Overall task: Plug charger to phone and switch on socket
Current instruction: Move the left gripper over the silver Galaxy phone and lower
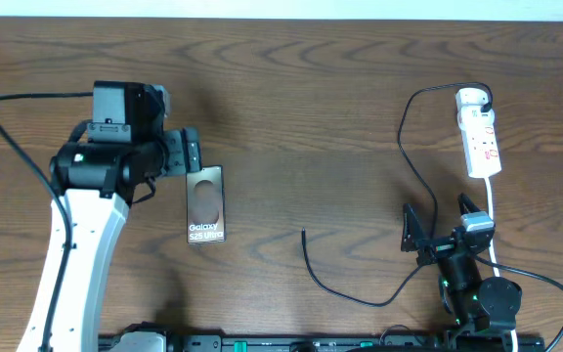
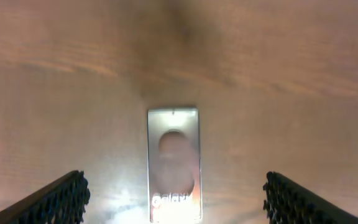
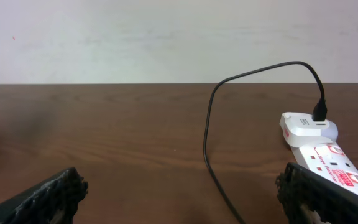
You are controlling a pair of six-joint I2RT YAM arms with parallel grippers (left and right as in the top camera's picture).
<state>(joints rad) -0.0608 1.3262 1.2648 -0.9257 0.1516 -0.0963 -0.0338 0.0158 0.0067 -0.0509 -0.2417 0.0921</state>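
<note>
The left gripper (image 1: 192, 154) is hovering with its fingers spread wide over the top end of the phone (image 1: 205, 204), which is lying flat on the table (image 1: 301, 108). The right gripper (image 1: 440, 230) is also standing wide and empty, near the charger cable (image 1: 411, 161) running up to the socket strip (image 1: 480, 135), its free tip (image 1: 304, 233) lying right of the phone.

Even light overhead; left wrist view blurred, glare on phone (image 2: 174, 165)
</note>
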